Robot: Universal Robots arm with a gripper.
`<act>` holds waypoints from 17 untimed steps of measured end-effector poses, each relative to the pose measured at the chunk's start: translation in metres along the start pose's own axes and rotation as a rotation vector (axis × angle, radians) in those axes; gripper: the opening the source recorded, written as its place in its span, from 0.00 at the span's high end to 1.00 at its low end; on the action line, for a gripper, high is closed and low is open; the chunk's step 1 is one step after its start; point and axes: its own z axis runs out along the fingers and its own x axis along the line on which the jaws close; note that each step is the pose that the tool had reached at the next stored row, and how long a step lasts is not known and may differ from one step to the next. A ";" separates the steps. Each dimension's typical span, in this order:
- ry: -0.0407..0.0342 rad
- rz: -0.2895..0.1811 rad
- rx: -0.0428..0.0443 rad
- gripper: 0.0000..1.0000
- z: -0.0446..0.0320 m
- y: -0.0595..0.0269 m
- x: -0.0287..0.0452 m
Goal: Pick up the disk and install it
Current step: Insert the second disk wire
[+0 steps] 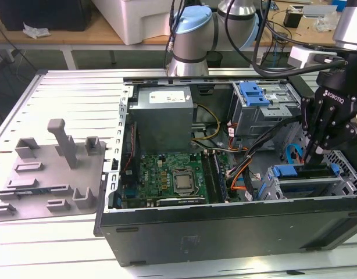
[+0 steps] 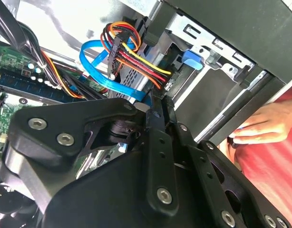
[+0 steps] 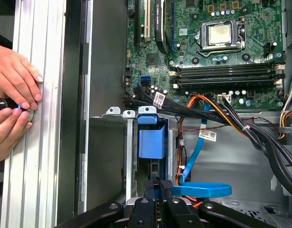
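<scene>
The arm's gripper (image 1: 316, 156) reaches down into the open computer case (image 1: 225, 226), its fingers (image 3: 158, 190) pressed narrowly on the dark middle part of the disk, which sits partway in the lower drive bay (image 1: 306, 186) — the install step, by my reading. Seating it calls for a straight push past the blue SATA cable (image 3: 198, 190) and orange-red power wires (image 2: 136, 57); a person's hands (image 3: 13, 95) rest just outside the case.
</scene>
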 end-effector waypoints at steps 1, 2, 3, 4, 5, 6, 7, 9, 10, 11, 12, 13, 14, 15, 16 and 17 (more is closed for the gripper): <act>0.0001 -0.001 0.0003 0.84 0.0003 -0.0002 -0.0001; 0.0002 -0.001 0.0004 0.84 0.0004 -0.0002 -0.0001; 0.0003 -0.001 0.0004 0.84 0.0005 -0.0003 -0.0001; 0.0002 -0.002 0.0006 0.84 0.0007 -0.0003 -0.0002; 0.0000 -0.002 0.0006 0.84 0.0009 -0.0003 -0.0002; 0.0002 -0.002 0.0007 0.84 0.0010 -0.0003 -0.0002; 0.0003 -0.003 0.0008 0.84 0.0011 -0.0004 -0.0003; 0.0003 -0.004 0.0011 0.84 0.0014 -0.0005 -0.0004; 0.0004 -0.004 0.0012 0.84 0.0016 -0.0005 -0.0004; 0.0005 -0.004 0.0012 0.84 0.0017 -0.0006 -0.0005; 0.0005 -0.005 0.0014 0.84 0.0018 -0.0006 -0.0005; 0.0005 -0.005 0.0015 0.84 0.0020 -0.0006 -0.0005; 0.0005 -0.005 0.0015 0.84 0.0022 -0.0007 -0.0006; 0.0005 -0.005 0.0016 0.84 0.0025 -0.0007 -0.0006; 0.0005 -0.006 0.0017 0.84 0.0026 -0.0007 -0.0005; 0.0005 -0.006 0.0017 0.84 0.0029 -0.0007 -0.0004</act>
